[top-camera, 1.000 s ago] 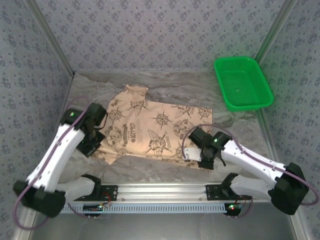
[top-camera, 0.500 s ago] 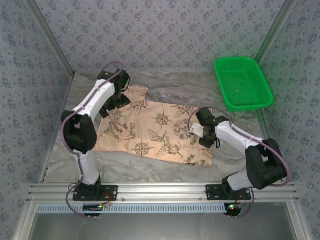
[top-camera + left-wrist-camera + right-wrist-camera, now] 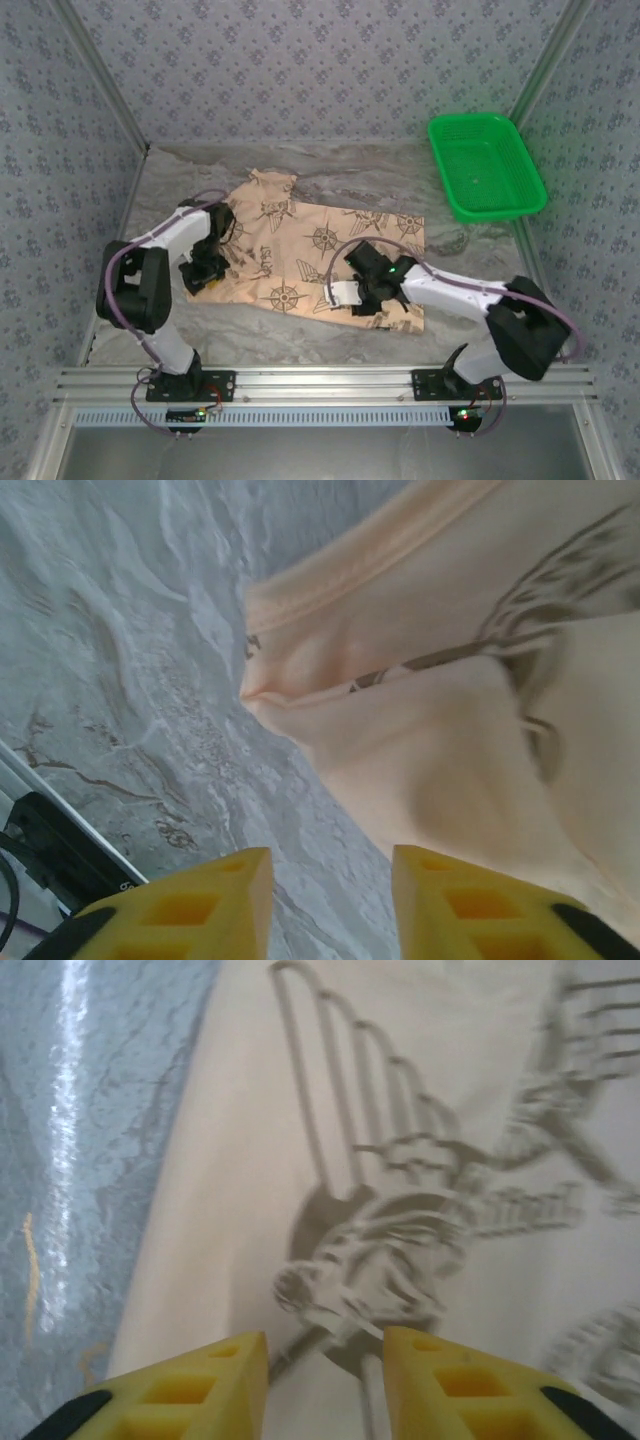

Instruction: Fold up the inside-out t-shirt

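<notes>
The inside-out t-shirt (image 3: 300, 250) lies spread flat on the marbled table, peach with dark brown emblems, one sleeve pointing to the far left. My left gripper (image 3: 205, 270) sits low at the shirt's left edge. In the left wrist view its yellow fingers (image 3: 200, 900) stand open over bare table, and the shirt's hemmed corner (image 3: 450, 680) lies just beyond them. My right gripper (image 3: 362, 292) hovers over the shirt's near right part. The right wrist view has that gripper (image 3: 325, 1350) open above a winged emblem (image 3: 400, 1210), with nothing between its fingers.
A green plastic basket (image 3: 485, 165) stands at the far right of the table. Patterned walls close in the left, back and right sides. The aluminium rail (image 3: 320, 382) with both arm bases runs along the near edge.
The left arm reached to the far sleeve and has come back to the shirt's left edge. The right gripper has slid left over the shirt's near part. The shirt's near left corner now lies flatter.
</notes>
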